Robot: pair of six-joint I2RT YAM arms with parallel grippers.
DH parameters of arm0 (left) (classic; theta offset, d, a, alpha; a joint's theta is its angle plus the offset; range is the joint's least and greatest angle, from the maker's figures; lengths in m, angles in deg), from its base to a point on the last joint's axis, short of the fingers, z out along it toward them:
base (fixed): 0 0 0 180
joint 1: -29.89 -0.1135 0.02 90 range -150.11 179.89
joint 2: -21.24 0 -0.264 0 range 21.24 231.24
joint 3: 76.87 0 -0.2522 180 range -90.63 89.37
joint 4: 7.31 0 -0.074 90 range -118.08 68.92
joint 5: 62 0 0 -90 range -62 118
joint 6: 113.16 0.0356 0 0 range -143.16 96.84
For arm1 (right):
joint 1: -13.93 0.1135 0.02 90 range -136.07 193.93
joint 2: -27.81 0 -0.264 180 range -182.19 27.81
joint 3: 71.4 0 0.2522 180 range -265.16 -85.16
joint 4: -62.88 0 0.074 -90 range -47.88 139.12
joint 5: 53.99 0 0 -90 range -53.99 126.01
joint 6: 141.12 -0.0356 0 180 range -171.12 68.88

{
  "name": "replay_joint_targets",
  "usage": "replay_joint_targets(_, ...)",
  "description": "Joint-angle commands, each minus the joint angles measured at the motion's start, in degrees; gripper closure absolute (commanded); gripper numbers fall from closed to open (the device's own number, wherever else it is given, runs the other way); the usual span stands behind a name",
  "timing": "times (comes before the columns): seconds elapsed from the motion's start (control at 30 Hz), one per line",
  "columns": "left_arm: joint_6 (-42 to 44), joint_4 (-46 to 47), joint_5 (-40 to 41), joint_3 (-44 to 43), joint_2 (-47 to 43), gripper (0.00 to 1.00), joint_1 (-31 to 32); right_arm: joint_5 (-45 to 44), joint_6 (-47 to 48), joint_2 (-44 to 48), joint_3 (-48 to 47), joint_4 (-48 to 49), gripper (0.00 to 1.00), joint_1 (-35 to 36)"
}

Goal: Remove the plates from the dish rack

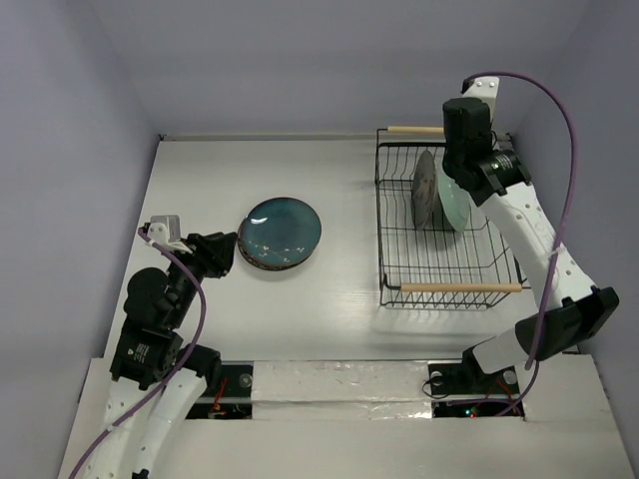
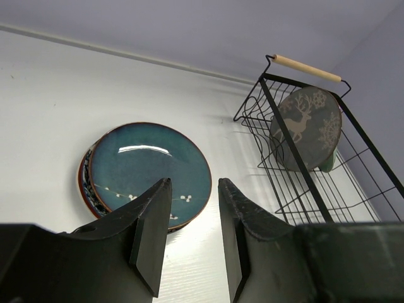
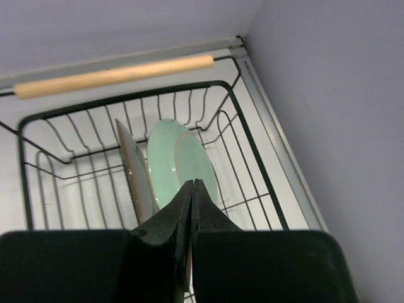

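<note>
The black wire dish rack (image 1: 445, 261) with two wooden handles stands at the right. A grey plate (image 1: 424, 188) and a mint green plate (image 1: 451, 208) stand upright in it, side by side. In the right wrist view both show, grey plate (image 3: 131, 169) left of the green plate (image 3: 172, 159). My right gripper (image 3: 192, 184) is shut and empty, above the green plate. A dark teal plate (image 1: 280, 230) lies on a stack of plates on the table. My left gripper (image 2: 194, 183) is open and empty, just left of that stack (image 2: 148, 166).
The table's back edge meets the wall behind the rack (image 2: 303, 158). A grey wall stands close on the rack's right side. White table surface (image 1: 339, 289) lies between the plate stack and the rack.
</note>
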Motion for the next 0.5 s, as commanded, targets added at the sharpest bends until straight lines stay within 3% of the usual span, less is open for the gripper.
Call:
replay_joint_targets(0.0, -0.15, 2.71, -0.44, 0.53, -0.41, 0.67, 0.34, 3.04, -1.29, 3.84, 0.26, 3.8, 1.0, 0.41)
replay_joint_targets(0.17, -0.15, 2.62, -0.35, 0.44, -0.5, 0.67, 0.34, 10.24, -3.58, 2.79, 3.75, 1.77, 0.98, 0.41)
replay_joint_targets(0.23, -0.15, 2.62, -0.35, 0.53, -0.32, 0.67, 0.34, 12.79, -4.89, 3.49, 6.4, 3.71, 0.78, 0.41)
replay_joint_targets(0.27, -0.15, 2.62, -0.35, 0.44, -0.32, 0.67, 0.34, 14.02, -5.77, 3.84, 7.72, 4.67, 0.47, 0.41)
replay_joint_targets(0.33, -0.15, 2.62, -0.44, 0.44, -0.23, 0.67, 0.34, 18.4, -5.95, 4.02, 10.72, 7.48, 0.27, 0.41)
replay_joint_targets(0.37, -0.06, 2.71, -0.53, 0.44, -0.23, 0.67, 0.34, 18.69, -6.13, 2.98, 11.07, 7.84, 0.22, 0.41)
replay_joint_targets(0.47, -0.06, 2.62, -0.44, 0.44, -0.32, 0.67, 0.34, 16.94, -6.22, -1.32, 11.16, 7.76, 0.26, 0.41)
